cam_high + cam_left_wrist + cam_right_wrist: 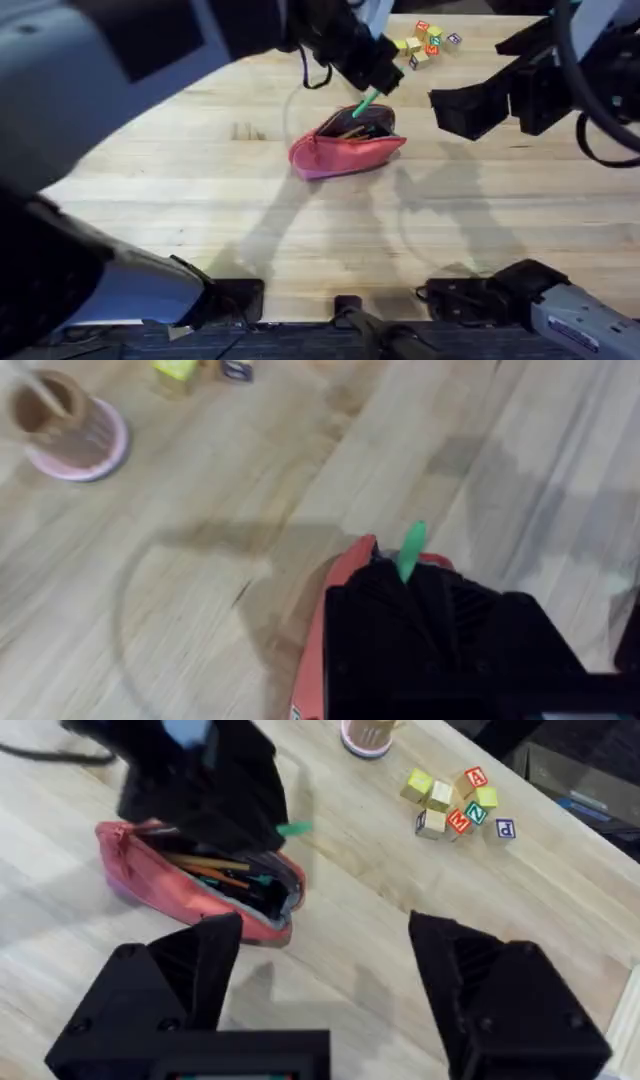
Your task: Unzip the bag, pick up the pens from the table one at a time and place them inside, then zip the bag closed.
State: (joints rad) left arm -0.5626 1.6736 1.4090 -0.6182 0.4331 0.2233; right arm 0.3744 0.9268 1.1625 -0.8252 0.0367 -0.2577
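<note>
Step in hand: pen insertion. Left gripper (368,80) is clamped on the green pen (362,101), pen hanging tip-down from its fingers, directly over the open mouth of the bag (345,150). In the left wrist view the green pen (410,550) sticks out past the black fingers, with the red bag edge (345,575) just beyond them. Lower end of the pen is still in the air above the opening.

Right gripper (470,108) hovers well off to the side of the bag, jaws spread wide, holding nothing; wrist view shows both fingers (190,970) apart with bare table (340,970) between.

Bag: pink-red soft pouch, zipper undone, mouth gaping upward, slumped on the table just below the left gripper. Inside, in the right wrist view, pens already lie there: orange-yellow shafts and something dark/green (225,870). No loose pens seen on the table near either gripper.

Judgement: unzip done, loading nearly done. Next move calls for lowering a bit, tilting the pen to lie along the pouch, then letting go. After that zip up, likely needing the right gripper to pin one end of the bag. Risk: pen props upright against the mouth and blocks the zipper.

Clutter beyond the grippers: toy letter blocks (425,42), pink cup (70,425).
</note>
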